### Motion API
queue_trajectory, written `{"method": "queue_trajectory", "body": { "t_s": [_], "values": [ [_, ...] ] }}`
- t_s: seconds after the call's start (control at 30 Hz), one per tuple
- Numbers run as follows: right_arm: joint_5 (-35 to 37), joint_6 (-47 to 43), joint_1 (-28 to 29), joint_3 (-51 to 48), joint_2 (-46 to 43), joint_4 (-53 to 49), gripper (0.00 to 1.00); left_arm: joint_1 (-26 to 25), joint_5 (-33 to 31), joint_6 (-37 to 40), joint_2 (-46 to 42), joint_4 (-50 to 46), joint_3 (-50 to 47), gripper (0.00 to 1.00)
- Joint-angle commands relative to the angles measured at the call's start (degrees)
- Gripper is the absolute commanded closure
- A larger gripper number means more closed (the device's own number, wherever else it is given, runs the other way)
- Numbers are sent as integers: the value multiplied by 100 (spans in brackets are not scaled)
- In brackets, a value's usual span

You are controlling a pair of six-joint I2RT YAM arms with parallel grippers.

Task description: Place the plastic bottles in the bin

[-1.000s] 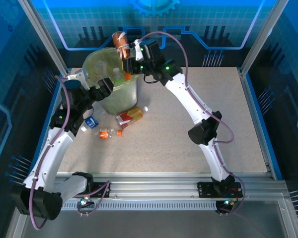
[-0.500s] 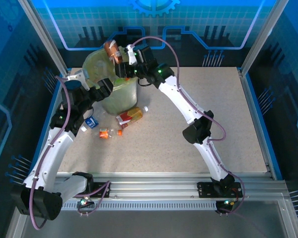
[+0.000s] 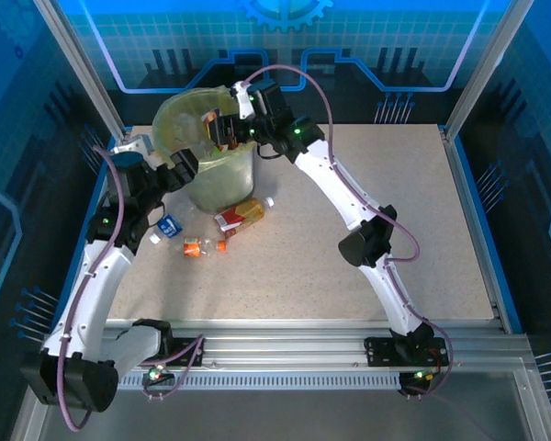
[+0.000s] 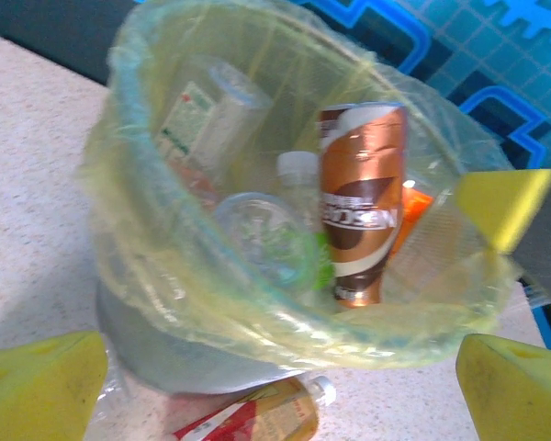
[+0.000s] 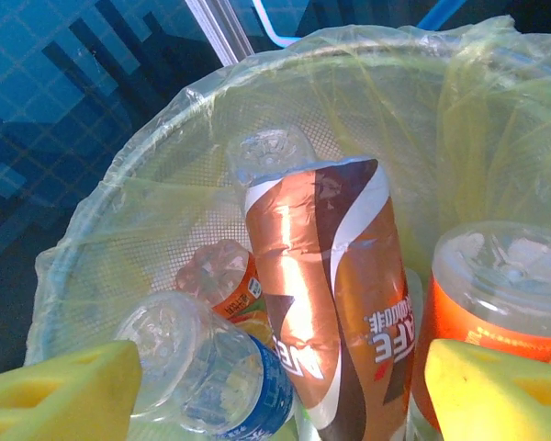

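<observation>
The left claw (image 3: 184, 163) hangs with its jaws spread wide and empty just beside the left flank of the bin (image 3: 170, 119), looking down into it. On the table (image 3: 367, 202) below and in front of that claw lie three loose bottles: a blue-labelled bottle (image 3: 169, 224) nearest the arm, a small orange bottle (image 3: 197, 246) a little nearer the camera, and a red-labelled bottle (image 3: 241, 215) on its side, touching or nearly touching the foot of the bin. Inside the bin a brown bottle (image 4: 360, 202) stands nearly upright among several others, cap end down. The right claw (image 3: 225, 129) hovers directly over it at the bin's far right rim, jaws parted and gripping nothing, the brown bottle lying below and between its yellow pads (image 5: 60, 395). A second ago this claw held the brown bottle clamped above the rim; since then it has let go.
</observation>
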Motion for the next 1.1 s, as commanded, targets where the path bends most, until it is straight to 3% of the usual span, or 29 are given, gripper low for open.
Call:
{"method": "queue_trajectory", "body": {
  "t_s": [0.0,0.07,0.3,0.6,0.87,1.07],
  "values": [
    [161,-161,4,177,-660,-288,11,231,63,-44,-93,-431,55,1],
    [300,-202,1,152,-829,-473,0,341,153,-29,-101,-564,-23,1],
    [961,-153,-26,-1046,-1876,-795,0,699,650,-251,-128,-932,-583,1],
    [1950,95,-139,-3724,-3524,-663,0,806,752,-1951,-102,-1114,-1523,1],
    [1935,534,-473,-5480,-4485,-416,0,735,939,-3092,-474,-711,-2624,1],
    [1797,792,-610,-6210,-4846,-154,0,180,514,-3707,-619,-715,-2886,1]
  ]
}}
